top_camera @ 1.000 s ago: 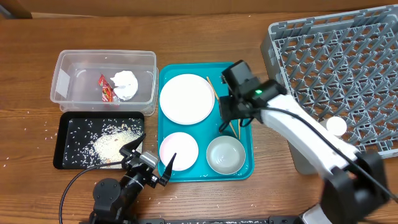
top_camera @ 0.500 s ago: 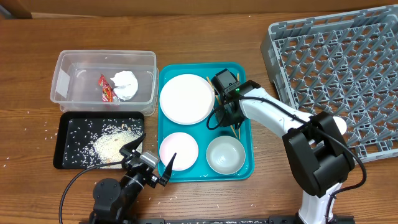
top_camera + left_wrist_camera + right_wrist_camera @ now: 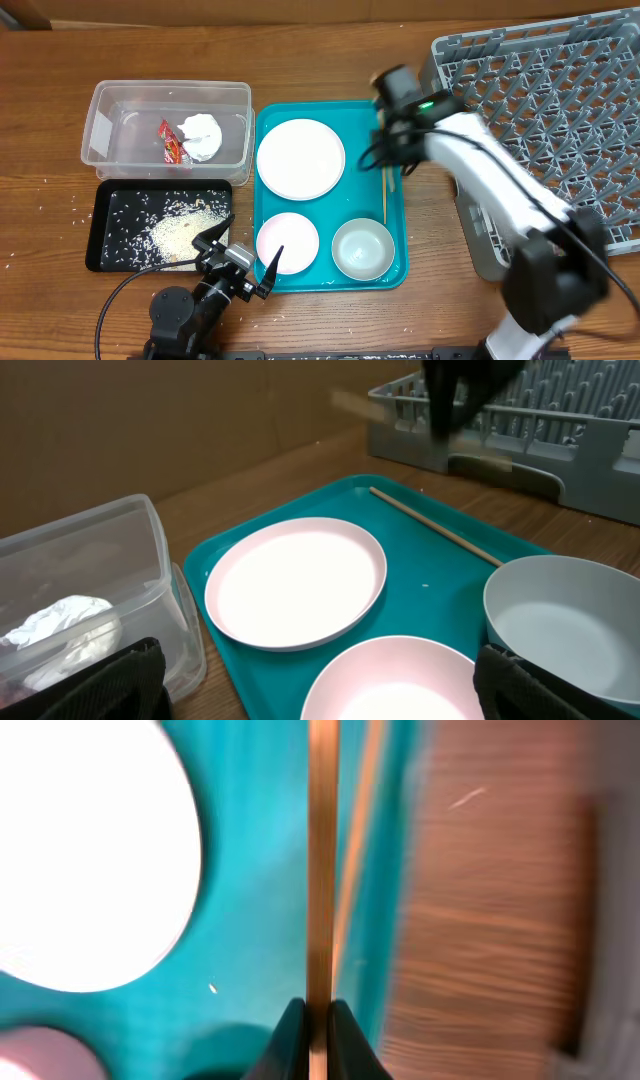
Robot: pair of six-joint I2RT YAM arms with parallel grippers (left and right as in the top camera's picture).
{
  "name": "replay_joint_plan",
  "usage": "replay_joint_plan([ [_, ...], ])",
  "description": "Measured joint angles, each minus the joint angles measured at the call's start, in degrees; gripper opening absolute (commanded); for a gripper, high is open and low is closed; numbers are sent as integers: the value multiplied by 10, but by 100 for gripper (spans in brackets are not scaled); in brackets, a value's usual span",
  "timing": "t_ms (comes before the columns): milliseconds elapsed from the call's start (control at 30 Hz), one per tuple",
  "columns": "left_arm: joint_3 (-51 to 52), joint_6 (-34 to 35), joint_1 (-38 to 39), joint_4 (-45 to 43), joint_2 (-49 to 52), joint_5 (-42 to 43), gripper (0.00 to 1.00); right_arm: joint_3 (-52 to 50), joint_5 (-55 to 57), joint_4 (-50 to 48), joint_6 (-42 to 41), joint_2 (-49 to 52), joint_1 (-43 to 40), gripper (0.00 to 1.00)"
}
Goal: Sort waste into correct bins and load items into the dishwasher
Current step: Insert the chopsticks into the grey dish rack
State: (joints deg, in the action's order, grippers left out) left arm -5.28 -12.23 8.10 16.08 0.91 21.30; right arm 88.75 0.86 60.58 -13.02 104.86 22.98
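My right gripper point(image 3: 390, 135) point(image 3: 318, 1020) is shut on a thin wooden chopstick point(image 3: 322, 870) and holds it above the right edge of the teal tray point(image 3: 325, 272), close to the grey dish rack point(image 3: 550, 110). The second chopstick point(image 3: 384, 195) point(image 3: 435, 527) lies on the tray. A large white plate point(image 3: 300, 158) point(image 3: 297, 580), a small white plate point(image 3: 287, 241) and a white bowl point(image 3: 362, 248) point(image 3: 565, 620) rest on the tray. My left gripper point(image 3: 243, 262) point(image 3: 320, 685) is open and empty at the tray's front left. The red wrapper point(image 3: 172, 142) and the paper wad point(image 3: 200, 135) lie in the clear tub point(image 3: 110, 120).
The black tray point(image 3: 110, 250) in front of the tub holds a heap of rice point(image 3: 175, 230). A few loose grains point(image 3: 75, 205) lie on the wooden table to its left. The rack fills the back right.
My right gripper has moved back and right toward the rack with one chopstick in it. The other chopstick stayed on the tray. The left arm has not moved.
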Motion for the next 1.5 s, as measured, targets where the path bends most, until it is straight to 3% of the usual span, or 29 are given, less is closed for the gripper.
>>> replay_joint_plan([
  [233, 0, 0, 0, 0, 0, 0, 100, 26, 83, 21, 85, -99, -97, 4],
  [433, 0, 0, 0, 0, 0, 0, 100, 0, 110, 20, 146, -71, -154, 4],
  [633, 0, 0, 0, 0, 0, 0, 100, -41, 183, 34, 160, -17, -159, 4],
  [700, 0, 0, 0, 0, 0, 0, 100, -45, 196, 32, 160, -10, -159, 12],
  [733, 0, 0, 0, 0, 0, 0, 100, -45, 202, 32, 162, -10, -159, 27],
  [767, 0, 0, 0, 0, 0, 0, 100, -45, 204, 32, 159, -10, -159, 35],
  [967, 0, 0, 0, 0, 0, 0, 100, -45, 209, 50, 160, -10, -158, 37],
  [1067, 0, 0, 0, 0, 0, 0, 100, -40, 179, 66, 160, -10, -152, 38],
  [1200, 0, 0, 0, 0, 0, 0, 100, -33, 48, 63, 161, -21, -118, 53],
  [1233, 0, 0, 0, 0, 0, 0, 100, -33, 12, 62, 161, -23, -110, 49],
  [1267, 0, 0, 0, 0, 0, 0, 100, -32, -30, 59, 162, -25, -103, 36],
  [1300, 0, 0, 0, 0, 0, 0, 100, -32, -68, 56, 160, -27, -96, 36],
  [1400, 0, 0, 0, 0, 0, 0, 100, -34, -174, 12, 148, -28, -71, 44],
  [1433, 0, 0, 0, 0, 0, 0, 100, -39, -186, -15, 129, -28, -60, 50],
  [1500, 0, 0, 0, 0, 0, 0, 100, -52, -179, -45, 104, -27, -43, 53],
])
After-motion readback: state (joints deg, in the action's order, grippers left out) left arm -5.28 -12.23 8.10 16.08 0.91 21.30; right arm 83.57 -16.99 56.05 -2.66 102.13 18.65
